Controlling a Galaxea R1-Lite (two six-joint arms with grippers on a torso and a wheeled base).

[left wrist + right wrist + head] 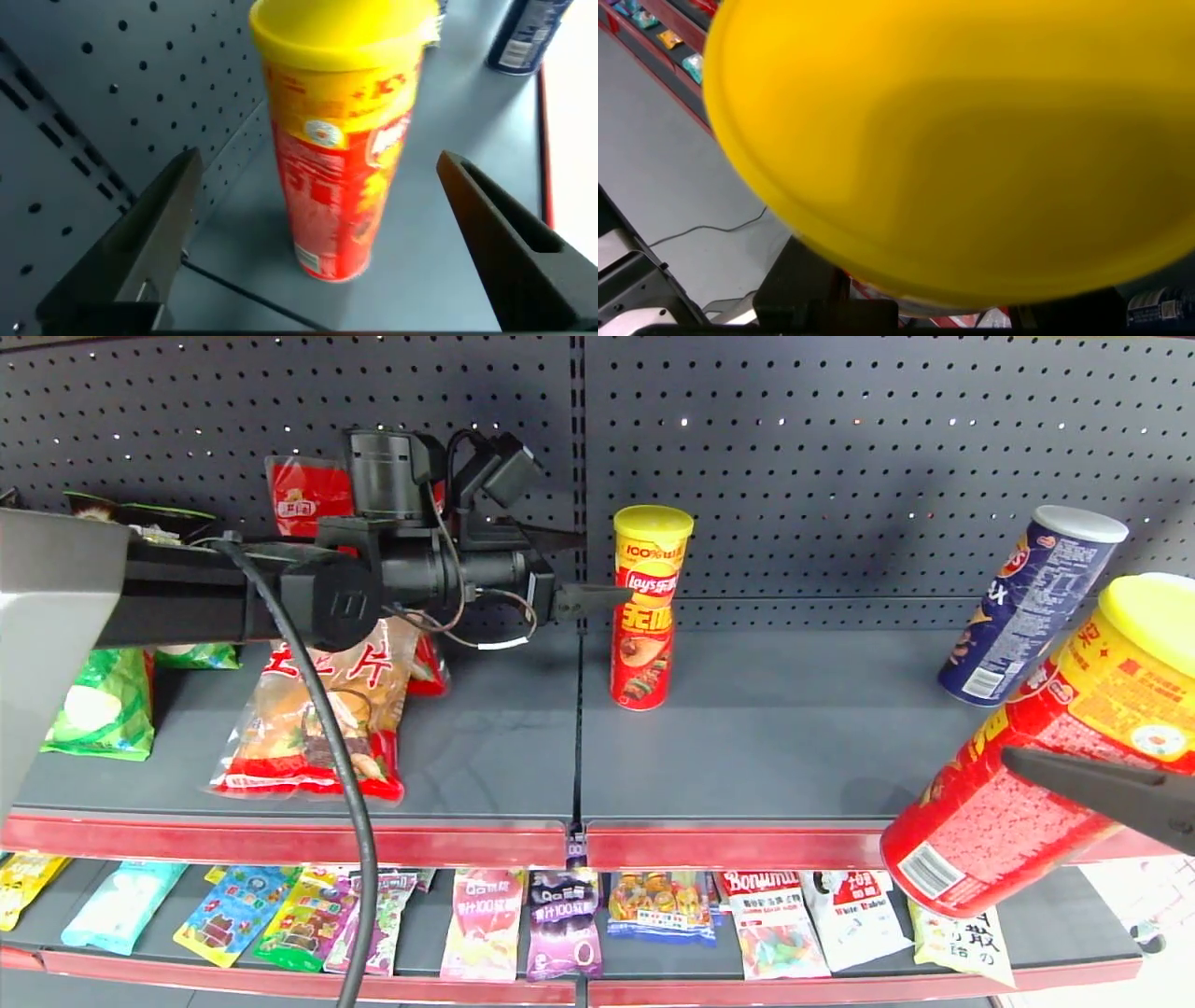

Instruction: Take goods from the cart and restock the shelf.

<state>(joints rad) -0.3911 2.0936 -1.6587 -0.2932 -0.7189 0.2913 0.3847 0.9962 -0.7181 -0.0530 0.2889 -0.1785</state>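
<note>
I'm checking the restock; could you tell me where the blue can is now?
In the head view the blue can stands on the right side of the upper shelf, just behind the held red can and right of the standing red can.

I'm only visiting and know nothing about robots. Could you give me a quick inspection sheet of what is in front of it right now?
Surface: grey shelf with a red front edge.
Job's things: upright red can on the shelf; held red can tilted, in the air at the right; blue can on the shelf at the right.
Clutter: snack bags at the shelf's left; sachets on the lower shelf.
Hands: left hand open, one finger on each side of the upright red can, not touching it; right hand shut on the held red can.
Cables: black cable hangs from the left arm across the shelf front.
Surroundings: pegboard wall behind.
</note>
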